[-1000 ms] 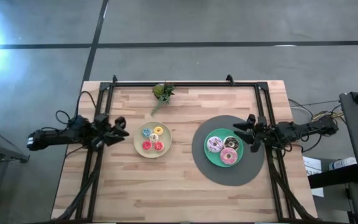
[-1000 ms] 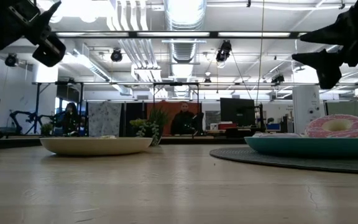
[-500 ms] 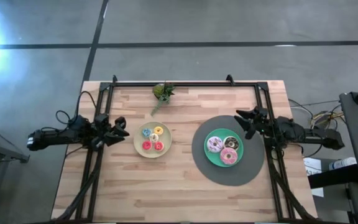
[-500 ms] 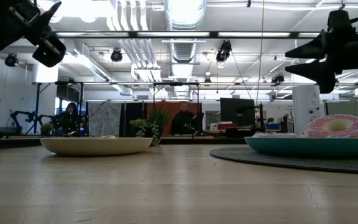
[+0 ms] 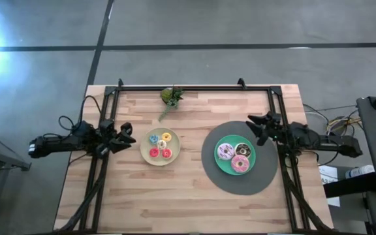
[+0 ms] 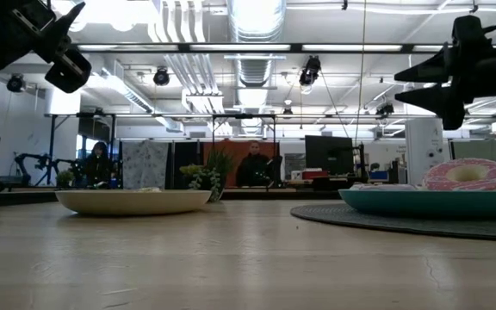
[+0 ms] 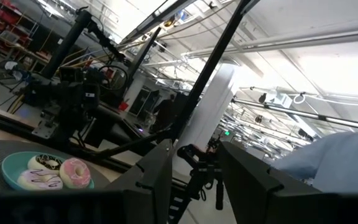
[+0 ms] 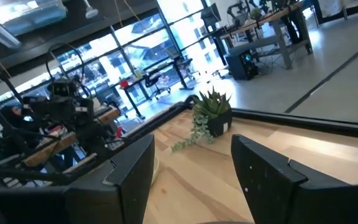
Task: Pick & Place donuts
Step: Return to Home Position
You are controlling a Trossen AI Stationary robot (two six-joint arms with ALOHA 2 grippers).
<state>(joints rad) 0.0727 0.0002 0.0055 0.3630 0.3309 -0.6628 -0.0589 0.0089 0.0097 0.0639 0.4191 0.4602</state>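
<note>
Three bigger donuts, a pale pink one (image 5: pixel 225 152), a chocolate one (image 5: pixel 242 149) and a pink one (image 5: pixel 240 164), lie on the teal plate (image 5: pixel 220 166), which rests on a round grey mat (image 5: pixel 209 171). Several mini donuts, among them a blue one (image 5: pixel 153 138), a yellow one (image 5: pixel 166 136) and a red one (image 5: pixel 154 153), lie on the beige plate (image 5: pixel 145 155). My left gripper (image 5: pixel 130 132) is open and empty, in the air left of the beige plate. My right gripper (image 5: pixel 249 128) is open and empty, above the mat's far right rim.
A small potted plant (image 5: pixel 170 96) stands at the table's far edge, and shows in the right wrist view (image 8: pixel 210 115). Black frame rails (image 5: pixel 103 189) run along the table's left, right and far sides. Bare wood (image 5: pixel 175 202) lies toward the near edge. People sit in the room behind (image 6: pixel 255 164).
My right gripper has gone toward the table's far edge, from beside the teal plate's right rim to above the mat's far right rim, and turned a little. It stays open and empty. The donuts and plates have not moved.
</note>
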